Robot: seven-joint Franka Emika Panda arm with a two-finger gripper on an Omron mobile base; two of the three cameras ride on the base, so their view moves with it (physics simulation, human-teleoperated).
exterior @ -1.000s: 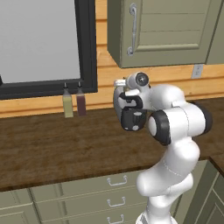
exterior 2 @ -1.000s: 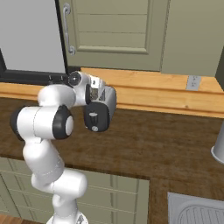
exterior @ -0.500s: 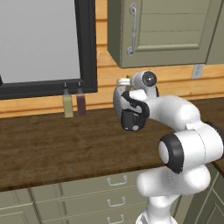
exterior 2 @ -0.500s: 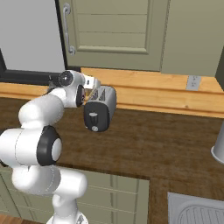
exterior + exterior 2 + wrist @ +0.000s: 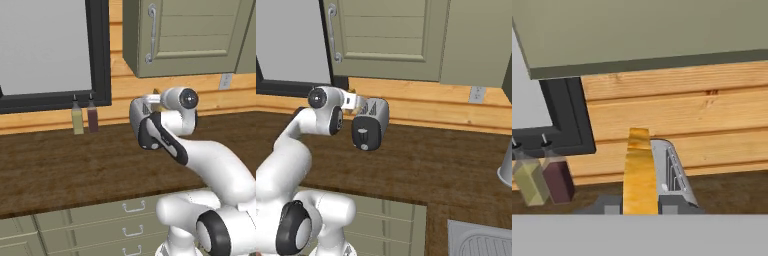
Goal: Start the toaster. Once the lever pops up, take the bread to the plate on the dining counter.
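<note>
While the white arm reaches over the dark brown wood-grain worktop (image 5: 446, 165), its two-finger gripper (image 5: 640, 207) holds the pale tan slice of bread (image 5: 638, 172) between its fingers, the jaws clamped on the slice's flat faces. Seen from the hand, the bread stands on edge, its long axis running upright, thin edge facing the camera. It is lifted just above and beside the small rounded silver-grey toaster (image 5: 371, 123), which sits on the worktop near the light wooden wall boards (image 5: 426, 105). The toaster's long axis runs from the wall toward the room, and its black end panel (image 5: 363, 137) with the round knob (image 5: 362, 146) faces outward. Left of the toaster stand two small bottles, one olive-yellow (image 5: 77, 118) and one dark red (image 5: 93, 116), below a black-framed window (image 5: 97, 55). No writing or brand is legible on anything.
</note>
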